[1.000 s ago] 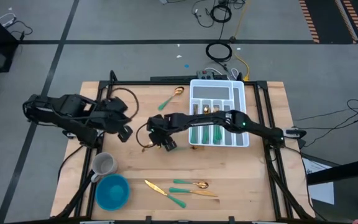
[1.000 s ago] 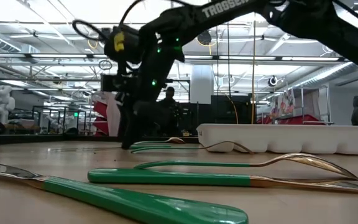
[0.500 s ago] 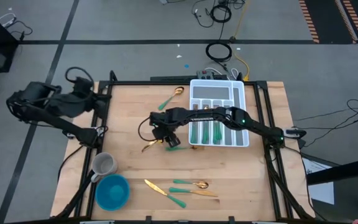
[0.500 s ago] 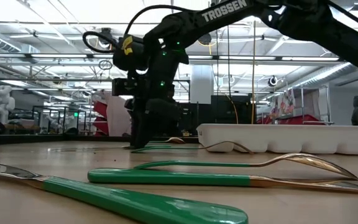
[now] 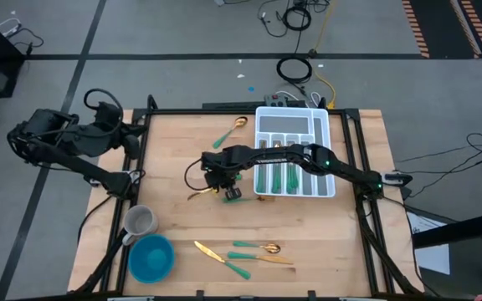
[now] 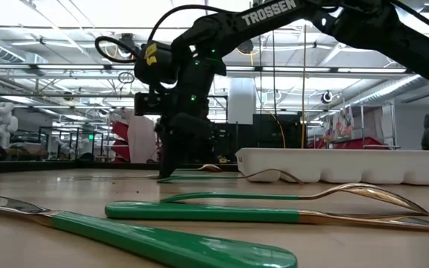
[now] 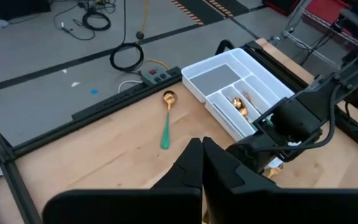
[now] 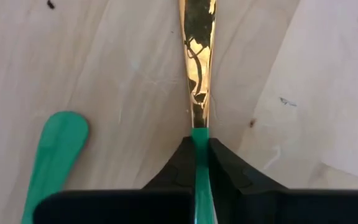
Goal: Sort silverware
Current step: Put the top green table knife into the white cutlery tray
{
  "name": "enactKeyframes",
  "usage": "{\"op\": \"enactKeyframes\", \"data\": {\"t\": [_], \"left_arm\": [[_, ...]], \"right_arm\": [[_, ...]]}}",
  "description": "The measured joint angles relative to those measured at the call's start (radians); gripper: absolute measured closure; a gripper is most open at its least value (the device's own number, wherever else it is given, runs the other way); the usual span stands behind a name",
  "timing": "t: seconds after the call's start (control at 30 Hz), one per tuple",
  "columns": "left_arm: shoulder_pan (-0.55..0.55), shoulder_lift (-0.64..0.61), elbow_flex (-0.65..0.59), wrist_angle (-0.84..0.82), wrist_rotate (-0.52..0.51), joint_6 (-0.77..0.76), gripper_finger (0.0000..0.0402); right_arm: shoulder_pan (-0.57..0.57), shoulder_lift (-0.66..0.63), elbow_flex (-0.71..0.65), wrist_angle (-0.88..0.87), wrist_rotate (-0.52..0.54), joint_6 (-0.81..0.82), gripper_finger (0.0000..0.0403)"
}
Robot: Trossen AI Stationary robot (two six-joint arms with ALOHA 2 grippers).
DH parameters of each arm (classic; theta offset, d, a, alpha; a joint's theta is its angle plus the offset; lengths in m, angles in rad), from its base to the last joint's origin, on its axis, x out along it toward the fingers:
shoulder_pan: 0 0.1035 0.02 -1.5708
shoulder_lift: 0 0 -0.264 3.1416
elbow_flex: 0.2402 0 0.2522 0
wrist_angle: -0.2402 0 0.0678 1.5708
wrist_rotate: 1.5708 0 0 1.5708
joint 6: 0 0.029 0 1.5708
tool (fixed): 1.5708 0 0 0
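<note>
Right gripper (image 8: 201, 163) is down at the table's middle, left of the white tray (image 5: 325, 125), jaws pinched on the green handle of a gold-headed utensil (image 8: 197, 74) lying on the wood. Left gripper (image 7: 202, 165) waits closed, off the table's left edge.
</note>
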Motion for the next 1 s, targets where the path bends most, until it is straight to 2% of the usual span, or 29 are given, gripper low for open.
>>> {"op": "enactKeyframes", "data": {"t": [0.67, 0.83, 1.0], "left_arm": [[0.000, -0.004, 0.000, -0.023, 0.000, 0.001, 0.0401], [0.000, -0.004, 0.000, -0.023, -0.008, 0.001, 0.0401], [0.000, -0.004, 0.000, -0.023, -0.027, 0.001, 0.0401]], "right_arm": [[-0.002, -0.189, -0.010, -0.004, 0.013, 0.195, 0.0403], [-0.035, -0.238, -0.006, -0.015, 0.005, 0.366, 0.0403], [-0.083, -0.257, -0.008, -0.059, 0.043, 0.658, 0.0403]]}}
